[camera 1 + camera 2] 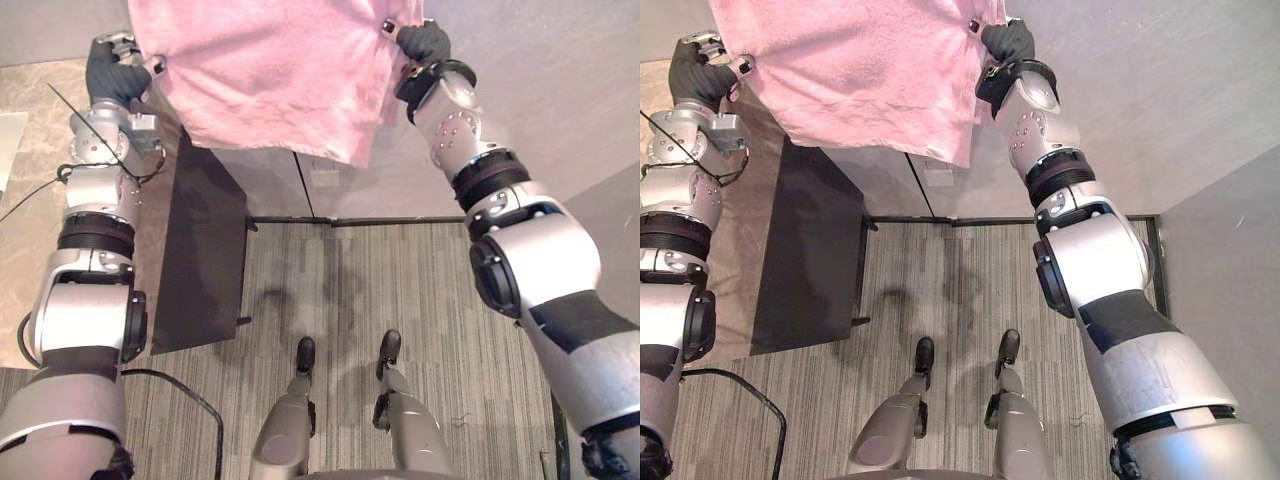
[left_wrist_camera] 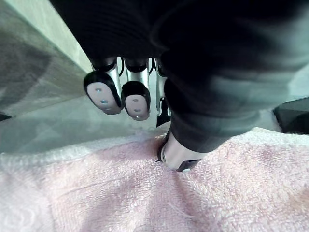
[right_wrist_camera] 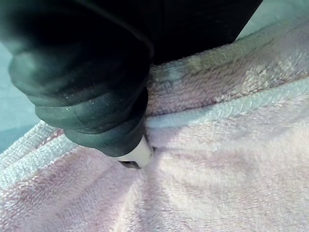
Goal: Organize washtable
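A pink towel (image 1: pixel 270 70) hangs spread out in the air between my two raised hands. My left hand (image 1: pixel 115 70) pinches its left side edge; in the left wrist view the thumb (image 2: pixel 177 155) presses into the pink towel (image 2: pixel 96 193). My right hand (image 1: pixel 425 42) grips the towel near its right side edge, and in the right wrist view that hand (image 3: pixel 87 72) digs its thumb into the cloth's hemmed edge (image 3: pixel 217 116). The towel's lower edge droops to the right and hides what lies behind it.
Below my left arm lies a beige marble countertop (image 1: pixel 25 230), with a dark cabinet side (image 1: pixel 200 250) dropping from its edge. Striped grey carpet (image 1: pixel 420 300) covers the floor, and a grey wall (image 1: pixel 560 90) rises behind the towel.
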Available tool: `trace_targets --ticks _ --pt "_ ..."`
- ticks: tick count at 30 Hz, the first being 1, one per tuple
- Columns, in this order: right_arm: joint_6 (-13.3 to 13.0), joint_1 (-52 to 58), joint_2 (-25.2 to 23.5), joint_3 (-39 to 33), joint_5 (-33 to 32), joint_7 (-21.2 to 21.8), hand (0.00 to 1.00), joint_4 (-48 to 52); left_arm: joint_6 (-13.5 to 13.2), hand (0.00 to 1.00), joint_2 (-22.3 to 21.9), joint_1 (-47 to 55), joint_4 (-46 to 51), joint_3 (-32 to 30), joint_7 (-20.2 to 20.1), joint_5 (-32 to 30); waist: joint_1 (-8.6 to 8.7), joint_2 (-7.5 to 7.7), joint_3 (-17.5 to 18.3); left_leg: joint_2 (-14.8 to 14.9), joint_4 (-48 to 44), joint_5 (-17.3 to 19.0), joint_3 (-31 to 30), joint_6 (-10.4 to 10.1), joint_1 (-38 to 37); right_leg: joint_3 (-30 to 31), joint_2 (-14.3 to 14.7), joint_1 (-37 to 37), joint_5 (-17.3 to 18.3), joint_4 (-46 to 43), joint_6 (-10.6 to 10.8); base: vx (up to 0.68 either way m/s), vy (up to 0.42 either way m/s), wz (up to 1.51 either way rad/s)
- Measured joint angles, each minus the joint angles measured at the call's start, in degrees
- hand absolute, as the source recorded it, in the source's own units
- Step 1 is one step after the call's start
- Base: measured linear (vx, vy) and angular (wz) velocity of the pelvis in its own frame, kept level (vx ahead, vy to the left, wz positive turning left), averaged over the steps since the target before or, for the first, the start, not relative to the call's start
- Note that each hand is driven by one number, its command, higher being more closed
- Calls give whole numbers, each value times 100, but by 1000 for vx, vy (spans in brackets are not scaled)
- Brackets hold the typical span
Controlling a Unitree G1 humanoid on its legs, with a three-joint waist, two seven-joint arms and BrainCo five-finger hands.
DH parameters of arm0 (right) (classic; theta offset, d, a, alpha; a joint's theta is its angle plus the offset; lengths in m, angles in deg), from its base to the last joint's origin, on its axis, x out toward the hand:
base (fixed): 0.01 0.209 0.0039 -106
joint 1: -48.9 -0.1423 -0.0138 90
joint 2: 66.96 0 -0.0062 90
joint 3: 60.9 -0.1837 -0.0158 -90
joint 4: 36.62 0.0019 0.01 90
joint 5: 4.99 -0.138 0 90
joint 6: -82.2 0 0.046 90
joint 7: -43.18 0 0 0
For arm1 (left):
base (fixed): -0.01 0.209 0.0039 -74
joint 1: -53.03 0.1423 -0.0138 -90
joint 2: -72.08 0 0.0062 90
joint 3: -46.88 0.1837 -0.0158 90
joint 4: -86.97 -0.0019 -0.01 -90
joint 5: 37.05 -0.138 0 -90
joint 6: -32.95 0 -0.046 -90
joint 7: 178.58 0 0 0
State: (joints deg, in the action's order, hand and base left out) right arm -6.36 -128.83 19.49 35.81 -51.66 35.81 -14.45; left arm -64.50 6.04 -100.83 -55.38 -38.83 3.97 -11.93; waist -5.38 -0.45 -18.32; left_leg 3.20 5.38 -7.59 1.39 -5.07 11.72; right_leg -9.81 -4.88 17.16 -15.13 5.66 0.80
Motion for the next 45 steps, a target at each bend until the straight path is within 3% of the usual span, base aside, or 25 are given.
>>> trace_targets --ticks 2,3,12,13,16,22,29,37,40,45 --pt "-1 43 -25 -7 -1 0 100 0 14 100 3 22 -1 -12 0 0 0 6 -2 1 0 0 0 0 -27 -1 0 -30 4 0 0 0 0 0" --pt "-2 69 -37 -7 -1 0 0 -4 20 100 2 34 -2 -13 0 0 1 12 -4 2 1 1 -1 1 -52 -4 0 -59 10 0 2 0 0 0" --pt "-20 264 -31 -169 -1 -10 0 -50 33 100 127 83 -6 -187 0 4 14 124 3 18 2 1 -8 0 -81 -21 12 -101 38 0 3 0 0 0" --pt "-36 285 -27 -169 -2 -17 0 -50 33 0 131 99 -6 -235 0 5 19 126 3 24 2 1 -8 0 -86 -24 17 -109 38 0 3 0 0 0" --pt "-108 437 75 -172 -65 -121 0 -50 51 0 205 207 -119 -263 24 11 22 138 6 54 2 5 -7 -3 -163 -53 42 -202 64 0 -13 0 0 0" --pt "-276 621 669 -176 -227 -328 0 -49 106 0 754 563 -460 -513 164 154 -3 209 18 95 1 6 -11 -6 -158 -72 84 -202 78 0 -37 0 0 0" --pt "-309 622 703 -124 -275 -351 0 124 103 0 772 655 -457 -506 113 283 42 228 30 102 1 7 10 -9 -267 -55 90 -294 73 0 -42 0 12 -1" --pt "-264 720 766 -143 -142 -245 0 205 112 0 779 700 -449 -513 22 275 89 368 116 136 0 16 31 -21 -436 -39 122 -448 68 1 -69 -1 4 -1" --pt "-308 1032 813 -479 17 -418 0 1300 111 0 783 772 -307 -762 118 344 143 393 133 146 1 17 31 -22 -462 -45 128 -475 76 2 -75 0 0 0" --pt "-923 1345 871 -897 539 -913 0 3044 48 0 744 922 700 -904 409 574 149 391 211 181 1 13 9 -27 -469 -91 133 -502 86 2 -96 -2 2 2"
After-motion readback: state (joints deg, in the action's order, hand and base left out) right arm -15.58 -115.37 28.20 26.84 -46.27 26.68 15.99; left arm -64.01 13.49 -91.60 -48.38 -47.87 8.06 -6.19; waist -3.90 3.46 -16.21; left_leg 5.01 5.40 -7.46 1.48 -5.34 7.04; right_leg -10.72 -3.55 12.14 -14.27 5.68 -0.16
